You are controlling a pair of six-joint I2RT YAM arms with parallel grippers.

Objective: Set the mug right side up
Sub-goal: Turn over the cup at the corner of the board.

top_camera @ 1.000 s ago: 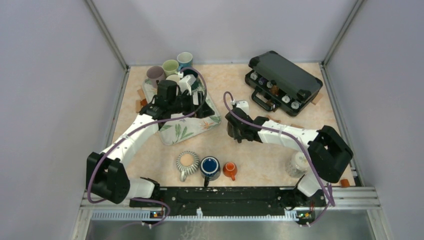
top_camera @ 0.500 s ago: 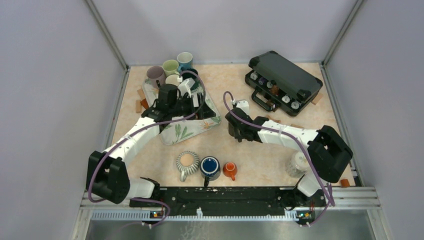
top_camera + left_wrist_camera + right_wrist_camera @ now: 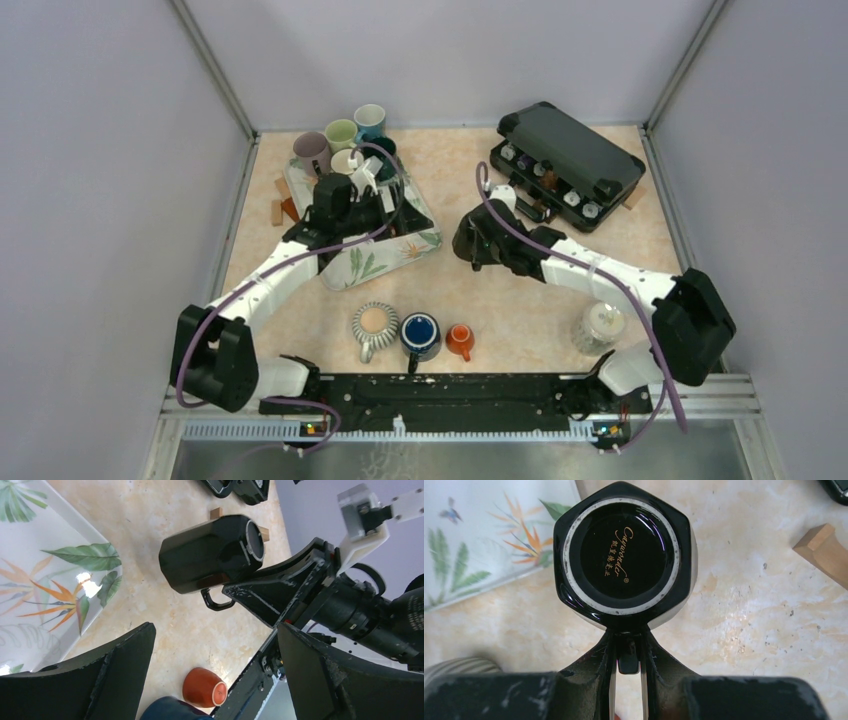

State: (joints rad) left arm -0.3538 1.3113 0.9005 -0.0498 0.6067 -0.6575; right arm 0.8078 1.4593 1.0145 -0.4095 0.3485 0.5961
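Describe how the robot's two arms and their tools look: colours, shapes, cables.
Both the left arm and the right arm have white links between bulky black joint housings, with a purple cable looping along each. The left tool and the right tool end in flat, matte black fingers, scuffed grey at the edges.
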